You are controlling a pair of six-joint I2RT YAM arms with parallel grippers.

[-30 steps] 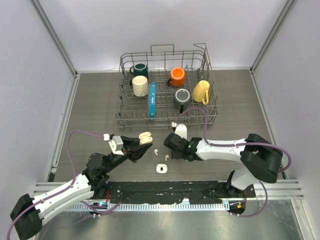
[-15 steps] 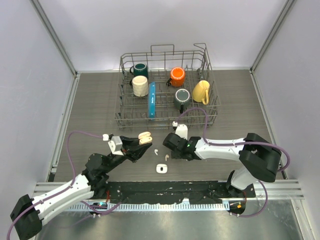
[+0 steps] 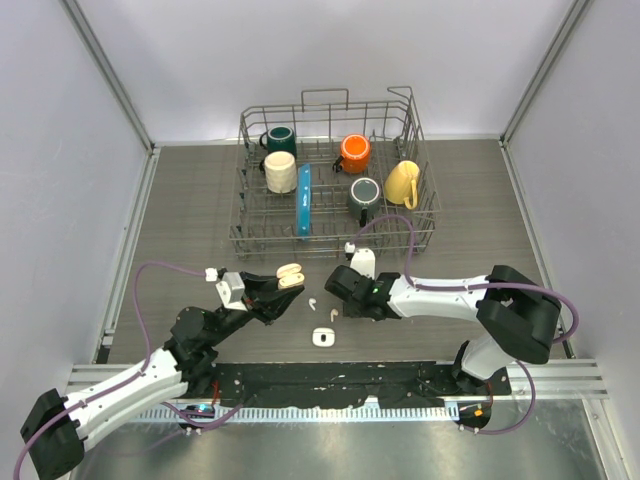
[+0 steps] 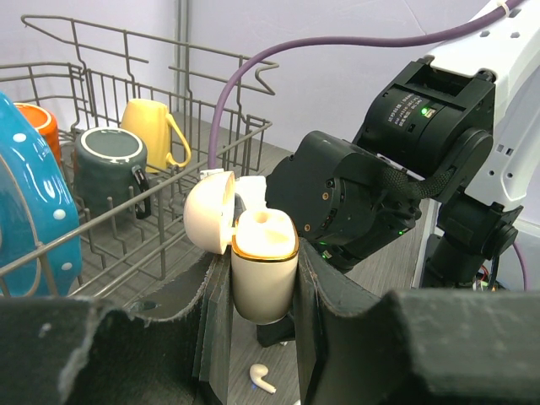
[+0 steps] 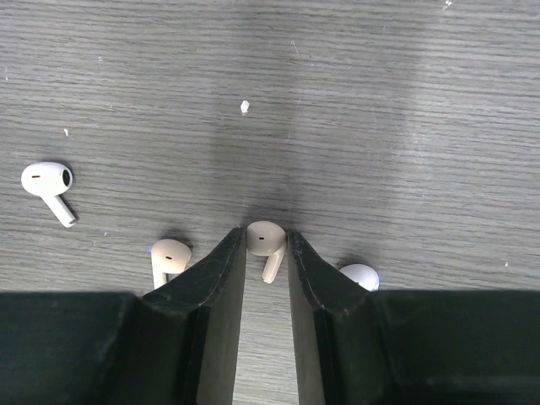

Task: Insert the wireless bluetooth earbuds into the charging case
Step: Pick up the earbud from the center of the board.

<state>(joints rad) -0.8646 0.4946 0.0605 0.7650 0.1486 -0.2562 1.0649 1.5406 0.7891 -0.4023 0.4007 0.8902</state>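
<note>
Fingers of the left arm, the left fingers (image 4: 213,329), pinch a beige charging case (image 4: 263,278) by its lower half, holding it upright above the worktop (image 3: 200,200) with its lid swung open to one side; the hollow inside looks bare, though its depth cannot be seen. Just across from it, the right fingers (image 5: 211,295) are lowered to the wood near the middle of the worktop's front edge and still partly open around a beige earbud (image 5: 266,240), whose rounded head sits between the tips with its stem pointing back between them. A second beige earbud (image 5: 169,253) lies just beside one finger, a half-hidden white earbud (image 5: 361,274) peeks out from behind the other, and a white earbud (image 5: 49,184) rests apart from them, farther out on the second beige one's side. A small white case (image 3: 322,338) lies closer to the front edge. A wire dish rack (image 3: 335,243) with mugs and a blue plate (image 3: 303,200) stands toward the back of the worktop.
</note>
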